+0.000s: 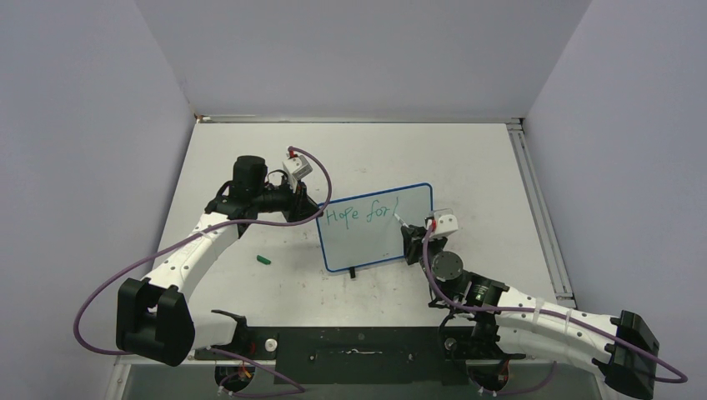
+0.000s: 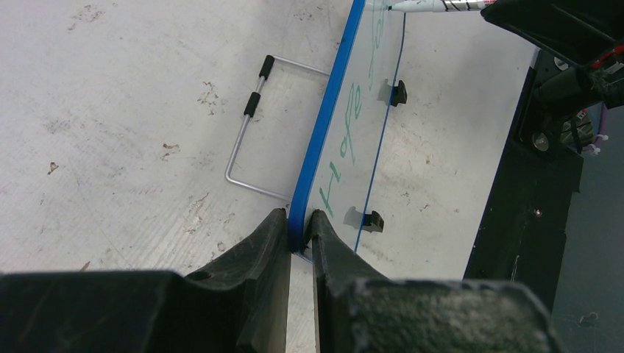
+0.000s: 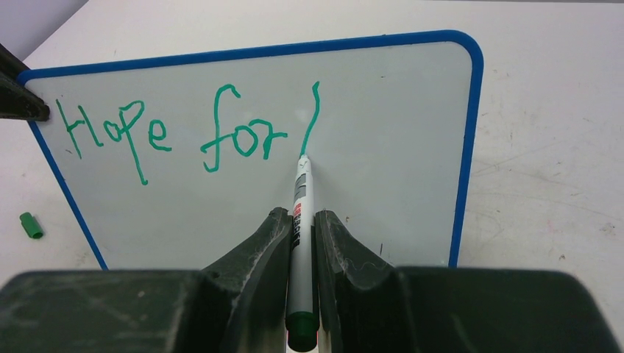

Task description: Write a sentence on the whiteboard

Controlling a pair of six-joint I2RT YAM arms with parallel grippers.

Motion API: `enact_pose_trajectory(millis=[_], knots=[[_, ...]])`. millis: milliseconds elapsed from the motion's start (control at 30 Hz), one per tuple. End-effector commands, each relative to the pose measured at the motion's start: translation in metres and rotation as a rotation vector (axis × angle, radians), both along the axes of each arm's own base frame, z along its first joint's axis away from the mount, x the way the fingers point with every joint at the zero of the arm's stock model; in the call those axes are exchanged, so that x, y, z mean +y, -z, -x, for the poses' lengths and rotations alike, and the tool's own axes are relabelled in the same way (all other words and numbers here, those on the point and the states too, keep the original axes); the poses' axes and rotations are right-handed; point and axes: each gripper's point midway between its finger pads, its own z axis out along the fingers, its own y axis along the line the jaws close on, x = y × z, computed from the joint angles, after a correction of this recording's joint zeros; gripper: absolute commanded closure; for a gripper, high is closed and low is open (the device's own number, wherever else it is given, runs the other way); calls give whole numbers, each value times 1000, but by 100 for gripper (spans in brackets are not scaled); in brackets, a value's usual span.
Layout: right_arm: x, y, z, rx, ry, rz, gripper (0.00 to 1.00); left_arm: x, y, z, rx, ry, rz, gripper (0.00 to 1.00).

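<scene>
Right tool point(image 3: 298, 218) is clamped on the marker point(image 3: 301, 193), tip touching the whiteboard point(image 3: 397, 169) beside "Hope for". That's the sentence point(image 3: 173, 132) so far, in green. Left tool point(image 2: 298, 220) pinches the board's blue side edge as it stands upright mid-way across the table point(image 1: 242, 158).

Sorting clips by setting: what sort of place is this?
Likely a robot lab cell: bare walls box in a scuffed white table, left arm and right arm mounted at its edge.

scuffed white table point(image 1: 467, 158) — whiteboard point(image 1: 375, 246) standing on it, green cap point(image 1: 263, 260) (to its left) lying loose.
</scene>
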Motion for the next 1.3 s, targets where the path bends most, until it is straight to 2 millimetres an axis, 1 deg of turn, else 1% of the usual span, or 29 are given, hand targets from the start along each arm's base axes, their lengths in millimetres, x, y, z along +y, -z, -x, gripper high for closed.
enact_pose_trajectory(millis=[0,167,433,533,700,900,1033,1133,1267], knots=[[-2,-21,-7,-69,37,-36,95,5,13,1,21,-2,-51,100],[-5,-24,-9,-82,56,-32,95,5,12,1,20,-2,-50,100],[-17,-11,-7,-41,97,1,95,5,13,1,20,-2,-50,100],[-14,-7,-5,-25,82,-2,95,5,12,1,22,-1,-49,100],[-5,1,-2,-8,44,-10,95,5,13,1,24,-1,-51,100],[7,-2,-2,-17,10,-36,95,5,13,1,22,-2,-51,100],[11,-4,-1,-23,2,-40,95,5,13,1,21,-1,-50,100],[9,-7,0,-30,3,-44,95,5,13,1,22,-1,-51,100],[-2,-19,4,-52,29,-68,95,5,13,1,21,-2,-50,100]])
